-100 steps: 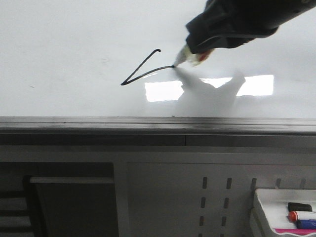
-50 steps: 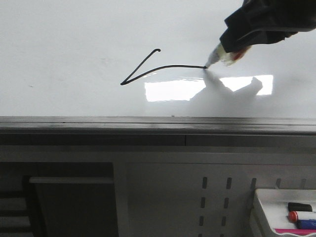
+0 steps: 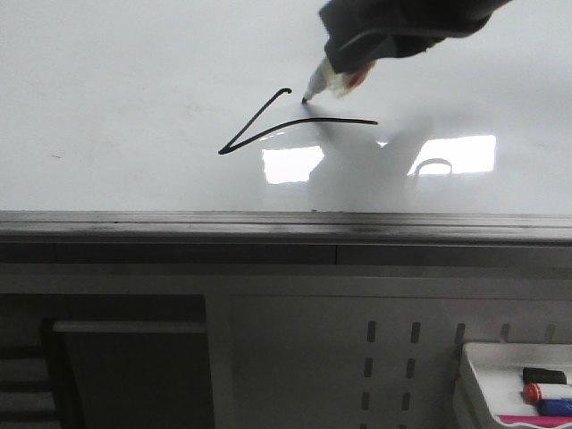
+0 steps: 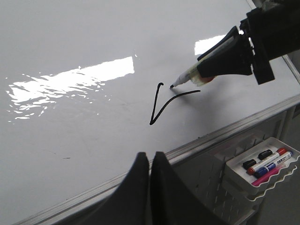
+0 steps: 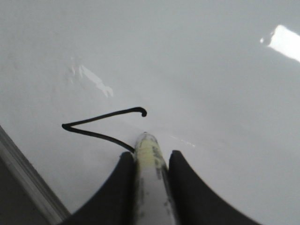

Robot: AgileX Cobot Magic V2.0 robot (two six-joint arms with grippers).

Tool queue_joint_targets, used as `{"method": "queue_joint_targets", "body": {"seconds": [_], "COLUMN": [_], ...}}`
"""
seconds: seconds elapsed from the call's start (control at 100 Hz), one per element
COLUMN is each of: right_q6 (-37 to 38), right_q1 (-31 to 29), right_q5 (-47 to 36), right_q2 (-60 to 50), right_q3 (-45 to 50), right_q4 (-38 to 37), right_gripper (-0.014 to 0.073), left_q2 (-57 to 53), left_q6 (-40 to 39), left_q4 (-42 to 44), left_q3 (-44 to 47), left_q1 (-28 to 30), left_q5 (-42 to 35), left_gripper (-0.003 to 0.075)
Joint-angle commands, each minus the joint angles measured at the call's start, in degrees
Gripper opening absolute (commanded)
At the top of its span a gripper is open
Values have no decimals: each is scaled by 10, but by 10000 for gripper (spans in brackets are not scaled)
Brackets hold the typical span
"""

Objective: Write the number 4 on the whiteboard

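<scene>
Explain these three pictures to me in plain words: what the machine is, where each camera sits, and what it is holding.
This is a two-armed robot writing on a whiteboard. One picture looks forward over the board from the robot's front; the other two come from cameras on each wrist. The right gripper clamps a marker, its tip just above the long bar of an unfinished number 4: a diagonal and a bar are drawn, with no crossing stroke yet. The left gripper is shut and empty, near the board's edge rail. A small tray below holds spare markers.
</scene>
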Motion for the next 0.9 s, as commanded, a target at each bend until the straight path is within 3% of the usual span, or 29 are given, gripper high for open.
{"method": "queue_joint_targets", "body": {"seconds": [0.0, 0.28, 0.44, 0.63, 0.89], "right_q6": [-5, -5, -5, -5, -5], "right_q1": [-7, -13, 14, 67, 71], "right_q5": [-33, 3, 42, 35, 11], "right_q2": [0, 10, 10, 10, 0], "right_q3": [-22, -22, -8, 35, 40], "right_q4": [-6, 12, 39, 44, 44], "right_gripper": [-52, -52, -52, -52, -52], "left_q2": [5, 5, 5, 5, 5], "left_q6": [-5, -5, -5, -5, -5], "left_q4": [-22, -22, -22, -25, -44], "left_q3": [-16, -16, -16, -16, -16], "left_q1": [2, 2, 2, 2, 2], "left_q5": [-7, -7, -6, -4, -3], "left_gripper": [-20, -20, -20, -20, -20]}}
